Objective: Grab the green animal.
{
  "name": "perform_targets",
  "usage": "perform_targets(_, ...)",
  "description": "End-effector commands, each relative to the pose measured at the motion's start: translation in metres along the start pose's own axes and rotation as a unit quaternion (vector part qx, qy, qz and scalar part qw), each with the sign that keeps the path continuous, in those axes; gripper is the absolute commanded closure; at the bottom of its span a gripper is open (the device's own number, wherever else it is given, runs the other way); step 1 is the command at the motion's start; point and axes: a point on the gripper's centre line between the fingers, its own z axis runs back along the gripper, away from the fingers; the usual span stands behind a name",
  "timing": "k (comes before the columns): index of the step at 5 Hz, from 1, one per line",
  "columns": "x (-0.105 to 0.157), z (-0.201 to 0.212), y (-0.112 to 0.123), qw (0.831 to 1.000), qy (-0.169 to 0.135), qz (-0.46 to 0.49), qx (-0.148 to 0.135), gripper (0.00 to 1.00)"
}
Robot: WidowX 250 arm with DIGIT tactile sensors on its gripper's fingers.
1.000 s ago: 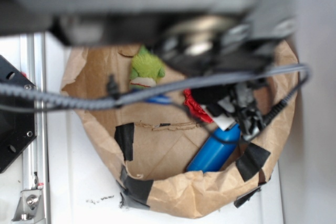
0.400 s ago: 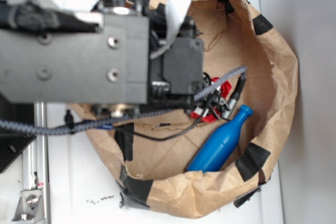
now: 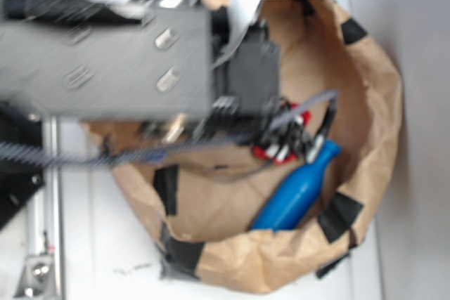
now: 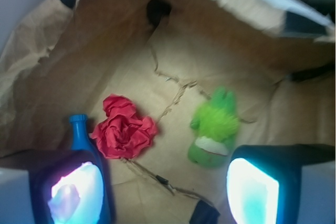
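End effector (image 4: 168, 182) gapes wide above green animal (image 4: 214, 129).

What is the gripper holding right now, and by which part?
Nothing. In the wrist view the gripper is open above the paper-lined bin, with the green animal lying free on the bin floor, near one finger but ungrasped.

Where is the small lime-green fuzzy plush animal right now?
In the wrist view, the lime-green plush animal lies on the brown paper bag's floor, right of the red fabric rose and just above the hand's right finger; the exterior view hides it.
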Motion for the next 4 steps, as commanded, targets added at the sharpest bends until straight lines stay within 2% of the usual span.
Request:
perform_targets(1, 0.022, -0.031, 0.019, 0.996, -0.015, 0.080, 0.039, 0.00)
perform_targets(2, 0.017, -0.036, 0.019, 0.991, -0.061, 0.100, 0.058, 0.00)
perform_targets(3, 0.005, -0.041, 0.032, 0.987, -0.074, 0.126, 0.071, 0.00)
perform_targets(4, 0.005, -0.041, 0.036, 0.987, -0.073, 0.128, 0.068, 0.00)
